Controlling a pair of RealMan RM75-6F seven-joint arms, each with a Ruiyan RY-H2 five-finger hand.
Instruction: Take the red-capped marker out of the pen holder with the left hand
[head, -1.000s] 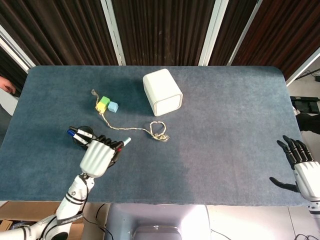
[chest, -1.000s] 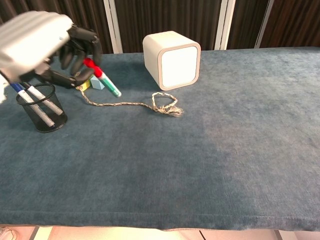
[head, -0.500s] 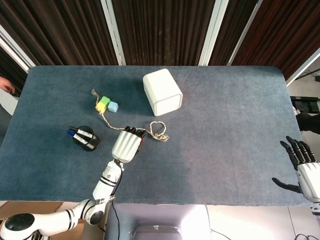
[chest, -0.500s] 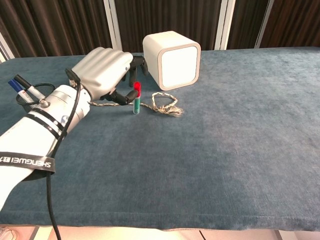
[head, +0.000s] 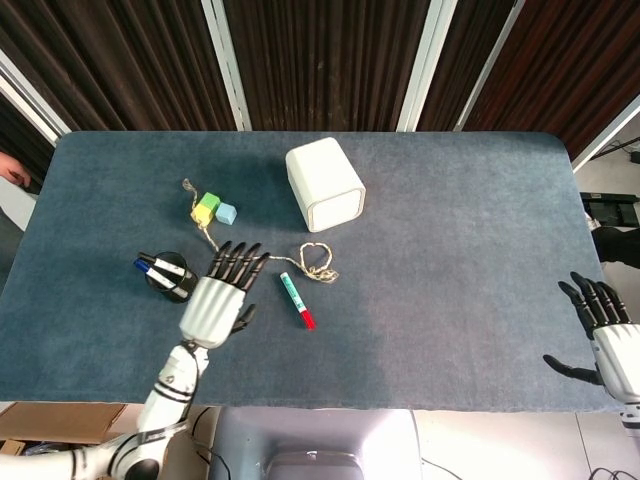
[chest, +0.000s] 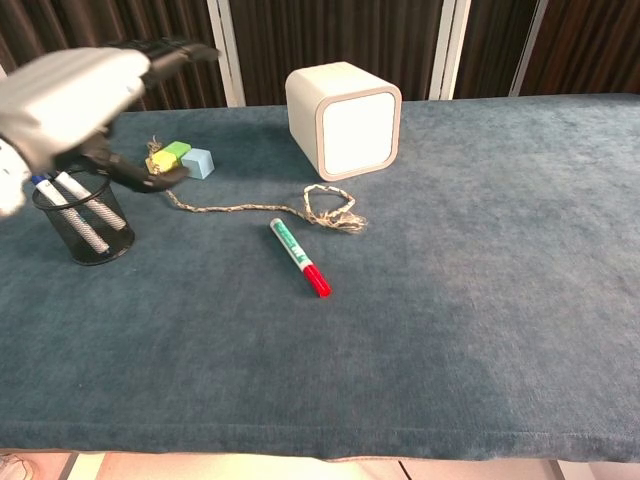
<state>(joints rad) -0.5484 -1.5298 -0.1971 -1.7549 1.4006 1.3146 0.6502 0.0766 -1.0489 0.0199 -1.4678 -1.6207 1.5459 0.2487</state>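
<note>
1. Left robot hand (head: 213, 300) released, fingers spread flat and pointing away from the robot, holding nothing, hovering just right of the pen holder (head: 172, 280); blurred in the chest view (chest: 75, 95).
2. Right robot hand (head: 605, 330) released too, fingers apart, off the right edge of the desk (head: 450, 250), well apart from the pen holder.
3. Red-capped marker (head: 297, 300) out of the pen holder, lying flat on the desk to the holder's right, beyond the left robot hand and clear of it.
4. Long axis diagonal: red cap toward the robot and slightly right, green barrel end toward the string (head: 317, 262), just short of its coiled loop.
5. Pen holder upright, with other pens in it.
6. White cube (head: 324, 184) and coloured blocks (head: 213, 209) farther back from the pen holder.
</note>
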